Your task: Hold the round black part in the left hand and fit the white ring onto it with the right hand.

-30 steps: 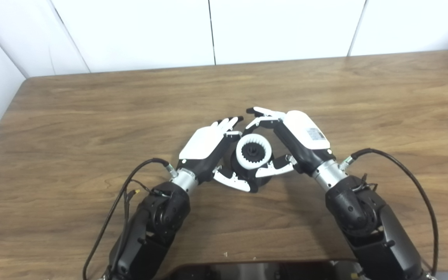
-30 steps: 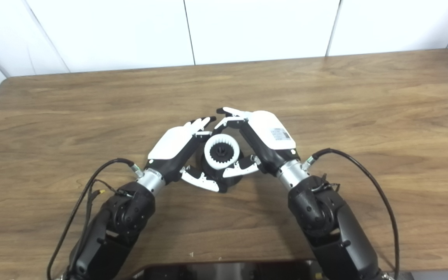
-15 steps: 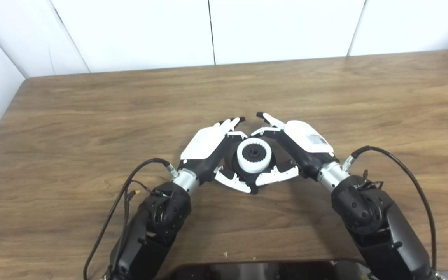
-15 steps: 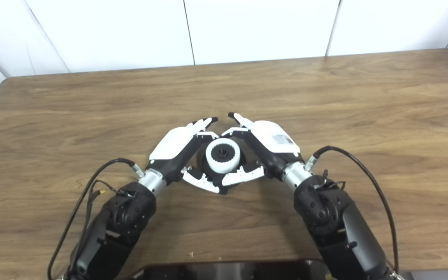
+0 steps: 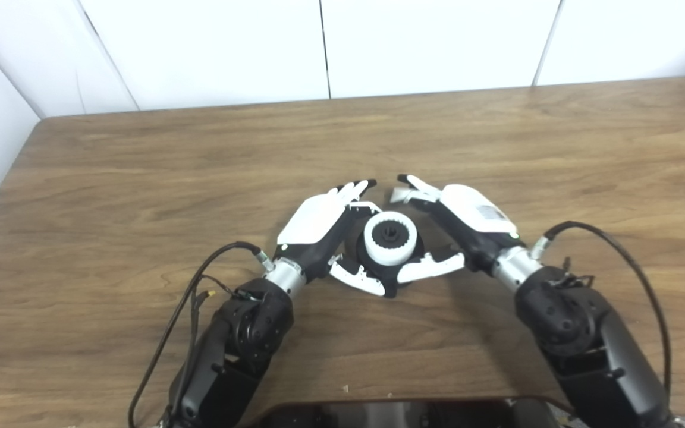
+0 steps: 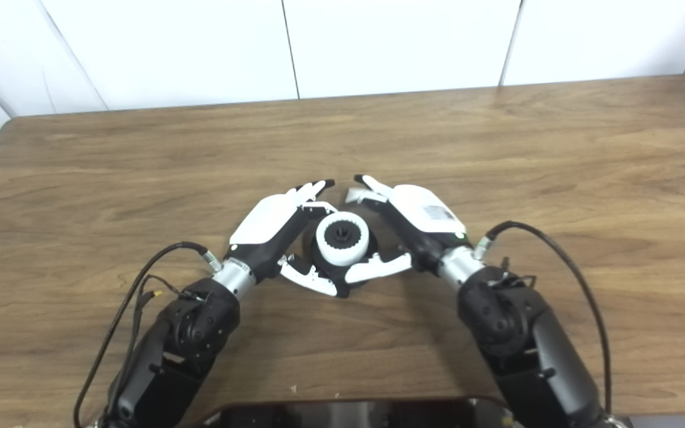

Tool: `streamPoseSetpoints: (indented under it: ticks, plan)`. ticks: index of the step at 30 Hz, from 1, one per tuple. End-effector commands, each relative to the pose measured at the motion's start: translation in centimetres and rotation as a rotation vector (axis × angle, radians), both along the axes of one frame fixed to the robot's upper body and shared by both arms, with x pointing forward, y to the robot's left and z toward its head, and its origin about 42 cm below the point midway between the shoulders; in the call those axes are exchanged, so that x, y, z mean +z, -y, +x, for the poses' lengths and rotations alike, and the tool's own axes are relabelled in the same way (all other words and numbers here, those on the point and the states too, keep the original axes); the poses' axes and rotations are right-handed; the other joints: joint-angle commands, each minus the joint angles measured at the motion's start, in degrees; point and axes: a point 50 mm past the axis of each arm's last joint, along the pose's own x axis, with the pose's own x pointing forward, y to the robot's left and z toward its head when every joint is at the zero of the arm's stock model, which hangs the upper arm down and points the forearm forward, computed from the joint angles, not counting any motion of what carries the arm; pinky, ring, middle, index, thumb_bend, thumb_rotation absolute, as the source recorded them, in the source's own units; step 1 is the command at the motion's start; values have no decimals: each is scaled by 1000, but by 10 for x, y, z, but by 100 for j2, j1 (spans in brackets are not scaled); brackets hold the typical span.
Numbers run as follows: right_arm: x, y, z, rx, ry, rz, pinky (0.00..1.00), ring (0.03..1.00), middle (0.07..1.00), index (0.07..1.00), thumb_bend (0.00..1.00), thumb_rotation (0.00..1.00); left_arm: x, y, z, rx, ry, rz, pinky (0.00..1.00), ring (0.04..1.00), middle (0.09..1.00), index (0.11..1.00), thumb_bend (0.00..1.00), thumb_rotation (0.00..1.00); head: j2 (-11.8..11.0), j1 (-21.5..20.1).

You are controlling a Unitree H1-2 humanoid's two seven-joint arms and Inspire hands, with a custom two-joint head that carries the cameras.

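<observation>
White wall panels were recorded behind a wooden table point(image 5: 140, 178). Near its middle the round black part point(image 5: 372, 272) was found standing on the surface, with the white ring point(image 5: 390, 241) seated on top — a dark toothed hub was visible in its centre. The left hand point(image 5: 319, 229) was noted open at the part's left side, fingers and thumb spread round it. The right hand point(image 5: 455, 229) was listed just beside the ring on its right — fingers spread apart, thumb near the base; contact could not be judged.
</observation>
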Motion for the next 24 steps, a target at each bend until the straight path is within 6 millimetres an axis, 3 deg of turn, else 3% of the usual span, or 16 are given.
streamPoseSetpoints:
  ticks: [1, 11, 24]
  plan:
    - [22, 17, 4, 4, 64, 6, 892, 960, 998, 913, 1000, 640, 20, 3, 7, -23, 71, -10, 1000, 1000, 1000, 609, 989, 374, -3, -1]
    - [28, 61, 7, -47, 4, -21, 874, 976, 1000, 957, 1000, 507, 20, -1, 6, -18, 74, -3, 1000, 1000, 1000, 612, 986, 382, -55, -64]
    - [24, 66, 4, -58, -16, -48, 903, 970, 1000, 989, 1000, 423, 18, -3, 7, -24, 83, -6, 1000, 1000, 1000, 606, 987, 378, -86, -103]
